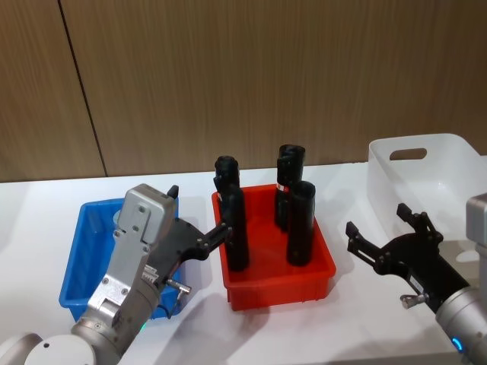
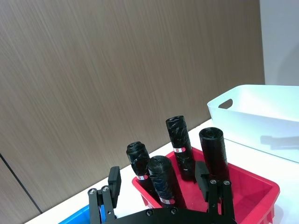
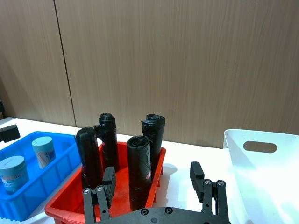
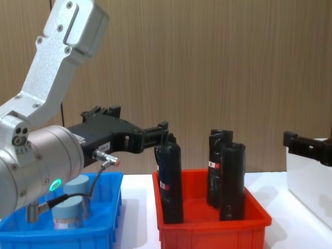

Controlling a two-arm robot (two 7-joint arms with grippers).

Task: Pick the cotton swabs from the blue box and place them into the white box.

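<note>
cotton swabs (image 4: 70, 206) rest in the blue box (image 4: 106, 228), below the left gripper (image 1: 198, 215)

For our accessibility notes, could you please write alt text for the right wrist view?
Two cotton swab jars stand in the blue box, next to a red bin holding four standing black cylinders; the white box sits on the red bin's other side. The right end effector, open and empty, hangs near the camera.
</note>
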